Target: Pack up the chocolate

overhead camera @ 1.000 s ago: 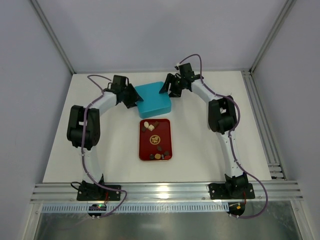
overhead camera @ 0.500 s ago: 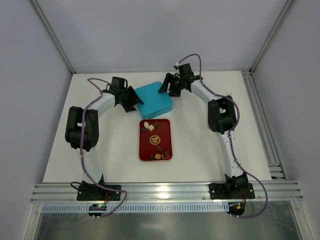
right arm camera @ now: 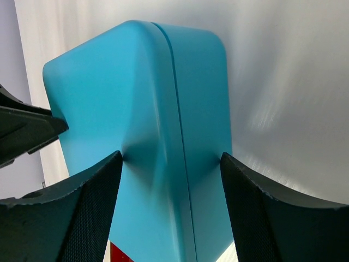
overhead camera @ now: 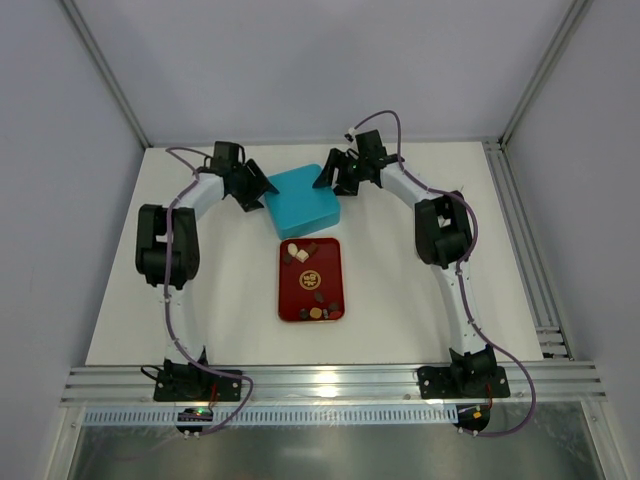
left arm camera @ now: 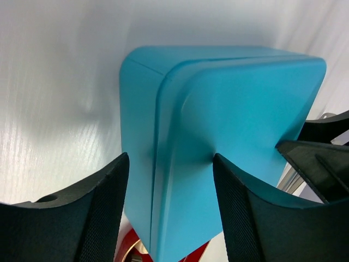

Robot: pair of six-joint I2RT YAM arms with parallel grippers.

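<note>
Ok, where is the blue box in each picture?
Top: box just above the middle, behind the red tray.
Left wrist: box fills the middle and right.
Right wrist: box fills the middle and left.
Shared landmark: the tray, a red sliver under the box in both wrist views.

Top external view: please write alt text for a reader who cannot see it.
The left claw and right claw sit at opposite ends of a teal box on a white table. Nearer the arms, a red tray holds small chocolates.
</note>
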